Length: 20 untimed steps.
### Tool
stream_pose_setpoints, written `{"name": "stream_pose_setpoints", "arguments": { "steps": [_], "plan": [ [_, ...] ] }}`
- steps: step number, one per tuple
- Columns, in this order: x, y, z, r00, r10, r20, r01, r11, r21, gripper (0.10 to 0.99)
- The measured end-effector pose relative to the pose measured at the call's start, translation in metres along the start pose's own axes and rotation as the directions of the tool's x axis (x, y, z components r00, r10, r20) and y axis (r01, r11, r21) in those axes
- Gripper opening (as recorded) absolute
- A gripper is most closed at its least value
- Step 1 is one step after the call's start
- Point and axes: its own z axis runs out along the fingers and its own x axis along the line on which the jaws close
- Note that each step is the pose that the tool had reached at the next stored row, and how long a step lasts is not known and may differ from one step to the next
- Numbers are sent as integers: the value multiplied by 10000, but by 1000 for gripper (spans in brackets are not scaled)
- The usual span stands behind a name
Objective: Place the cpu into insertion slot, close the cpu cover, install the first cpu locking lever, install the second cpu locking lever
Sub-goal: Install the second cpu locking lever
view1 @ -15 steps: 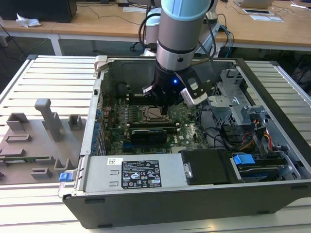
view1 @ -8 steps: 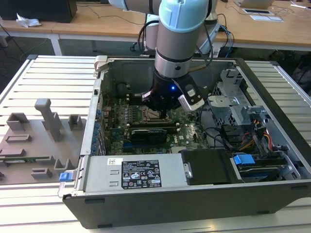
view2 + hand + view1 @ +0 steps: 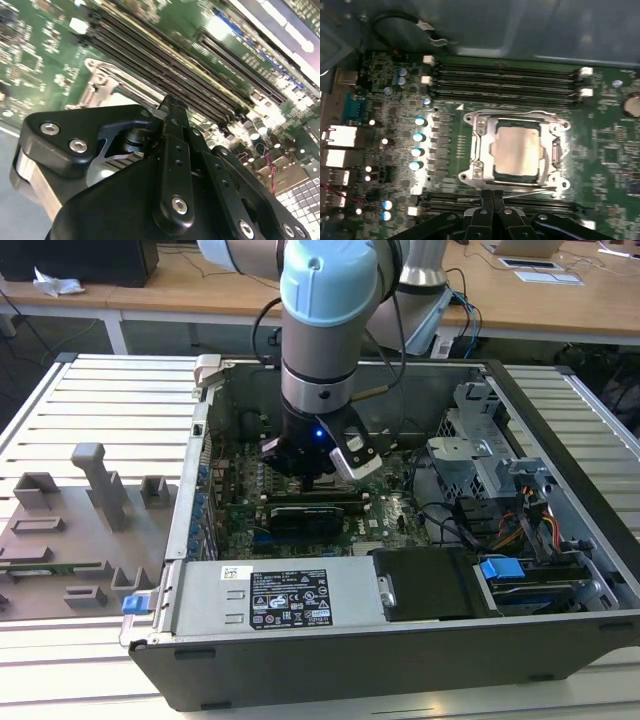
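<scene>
The claw [image 3: 491,200], fingers pressed together and empty, hovers just beside the cpu cover [image 3: 480,150]. The cover lies flat around the cpu [image 3: 517,150], which is seated in its socket.

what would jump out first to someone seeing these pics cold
First, the pale blue and grey robot arm plunging into the open black computer case in the exterior view. Next, in the first wrist view, the dull silver-grey square cpu sitting inside the silvery metal cpu cover on the green circuit board, with the shut black gripper just beside it.
</scene>
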Motion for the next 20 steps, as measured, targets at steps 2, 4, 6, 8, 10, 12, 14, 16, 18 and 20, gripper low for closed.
{"name": "stream_pose_setpoints", "arguments": {
  "steps": [2,4,6,8,10,12,14,16,18,20],
  "plan": [
    [23,-8,30,10000,-9,-1,9,10000,-5,106],
    [55,-11,57,10000,-35,-3,35,10000,-49,106],
    [80,-10,68,10000,-55,4,55,9999,-137,106],
    [120,-8,78,10000,-72,11,73,9997,-242,106],
    [160,-8,91,10000,-89,15,90,9995,-304,106],
    [186,-13,97,10000,-97,16,97,9994,-319,106],
    [205,-15,103,9999,-102,16,103,9994,-329,106],
    [213,-15,116,9999,-146,9,147,9993,-330,106],
    [218,-5,123,9999,-173,5,173,9993,-330,106],
    [233,29,142,9998,-210,-2,210,9992,-329,106]
  ]
}}
